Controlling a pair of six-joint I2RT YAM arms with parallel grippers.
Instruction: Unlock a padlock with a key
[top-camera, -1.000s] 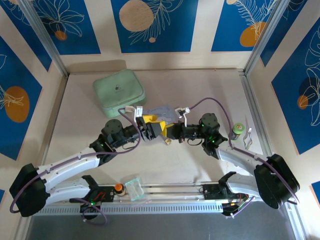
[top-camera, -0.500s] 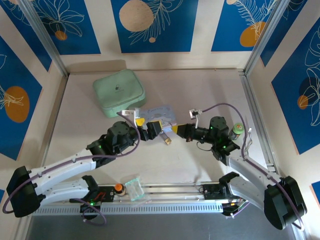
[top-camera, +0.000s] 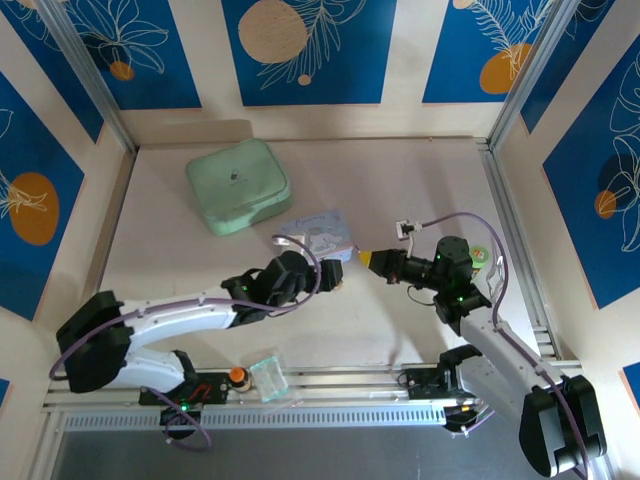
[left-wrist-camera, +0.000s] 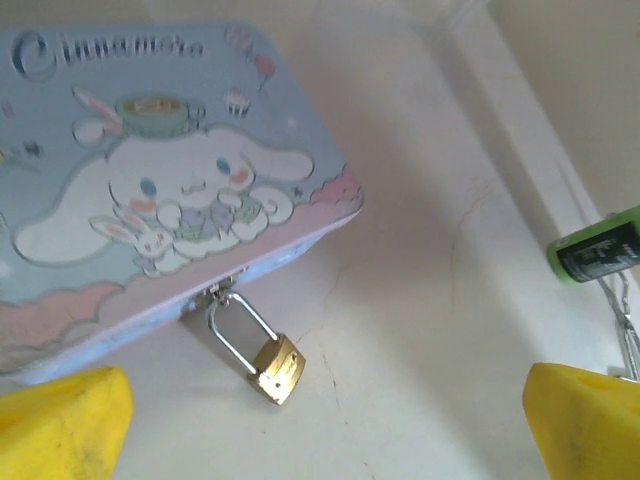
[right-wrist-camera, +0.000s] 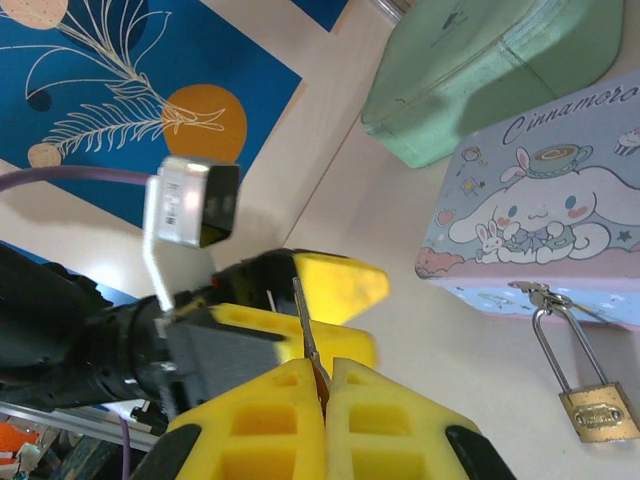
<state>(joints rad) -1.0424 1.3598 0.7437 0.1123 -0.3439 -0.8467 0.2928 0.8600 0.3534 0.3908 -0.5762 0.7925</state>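
Two jobs are left, I think: put the key (right-wrist-camera: 305, 335) in the padlock (left-wrist-camera: 275, 366) and turn it. Getting hold of the key looks done. The right gripper (right-wrist-camera: 325, 378) is squeezed tight on the key, and the thin tip pokes out past its yellow fingers (right-wrist-camera: 270, 420). The padlock lies ahead of that gripper and off to one side, well apart from the key tip. Its silver loop (left-wrist-camera: 235, 325) looks pushed in at both ends, so I think it is still locked. I cannot see the keyhole.

The left gripper (left-wrist-camera: 320, 425) is wide open and holds nothing. The padlock lies on the table (left-wrist-camera: 420, 300) just ahead of it, between its two fingers but not touching them.

The loop goes through the clasp (left-wrist-camera: 212, 292) of the tin (left-wrist-camera: 150, 190), which sits just past the padlock from the left gripper. The tin's lid is down, so what is inside is hidden. Beyond the tin, far ahead of the right gripper, is a green case (right-wrist-camera: 480, 70). It is shut too, and I cannot tell what is in it.
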